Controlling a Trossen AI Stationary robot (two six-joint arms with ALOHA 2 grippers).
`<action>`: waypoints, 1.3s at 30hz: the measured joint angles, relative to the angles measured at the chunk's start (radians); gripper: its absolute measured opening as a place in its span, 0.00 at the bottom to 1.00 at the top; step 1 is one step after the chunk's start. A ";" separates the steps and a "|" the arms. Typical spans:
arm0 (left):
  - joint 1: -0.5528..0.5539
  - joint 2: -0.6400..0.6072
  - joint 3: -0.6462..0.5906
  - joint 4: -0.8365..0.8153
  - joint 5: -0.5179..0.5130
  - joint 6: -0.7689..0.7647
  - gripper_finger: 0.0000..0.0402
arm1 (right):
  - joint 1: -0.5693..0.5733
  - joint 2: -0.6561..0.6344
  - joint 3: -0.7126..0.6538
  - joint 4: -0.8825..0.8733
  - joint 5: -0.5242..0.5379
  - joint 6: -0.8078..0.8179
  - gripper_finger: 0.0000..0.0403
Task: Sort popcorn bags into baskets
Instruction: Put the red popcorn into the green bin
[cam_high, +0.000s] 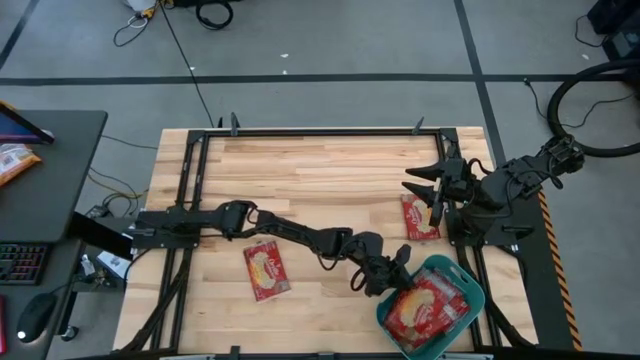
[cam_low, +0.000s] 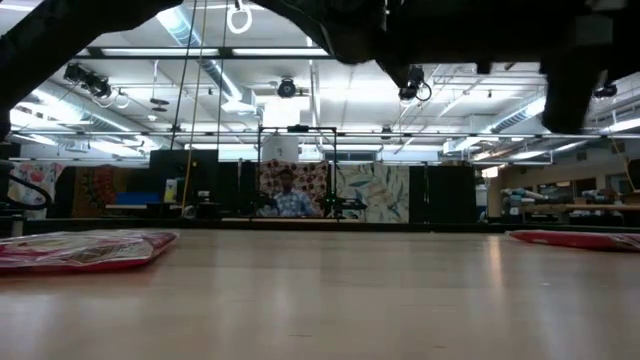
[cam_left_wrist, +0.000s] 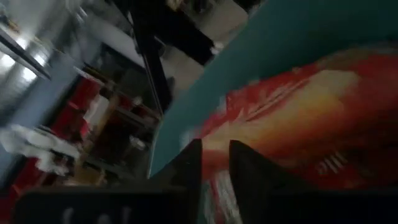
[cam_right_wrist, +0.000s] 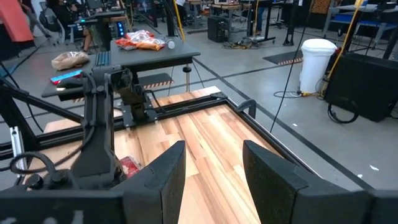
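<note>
Left gripper (cam_high: 400, 262) at rim of teal-green rectangular plastic tub (cam_high: 470, 290); fingers (cam_left_wrist: 186, 165) narrowly parted above red packet, nothing visibly held. Right gripper (cam_high: 422, 186) over counter (cam_high: 320, 170), fingers (cam_right_wrist: 163, 171) wide, empty. Flat red popcorn bags: one near left arm (cam_high: 266, 271), one below right gripper (cam_high: 419, 217), pile in tub (cam_high: 428, 310), number unclear. One tub.

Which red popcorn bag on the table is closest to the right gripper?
The popcorn bag lying just below the right gripper in the high view, near the table's right side. The other loose bag lies far off, left of the green basket.
</note>
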 joint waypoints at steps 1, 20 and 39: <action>0.000 -0.016 0.000 -0.046 -0.009 -0.002 0.23 | 0.000 0.000 0.000 0.000 0.000 0.000 0.41; -0.001 -0.378 0.001 -1.289 -0.193 -0.399 0.22 | 0.000 0.008 0.000 -0.005 -0.002 -0.016 0.41; -0.121 -0.607 -0.406 -1.865 -0.125 -1.035 0.19 | -0.004 0.038 0.000 0.005 0.000 -0.128 0.41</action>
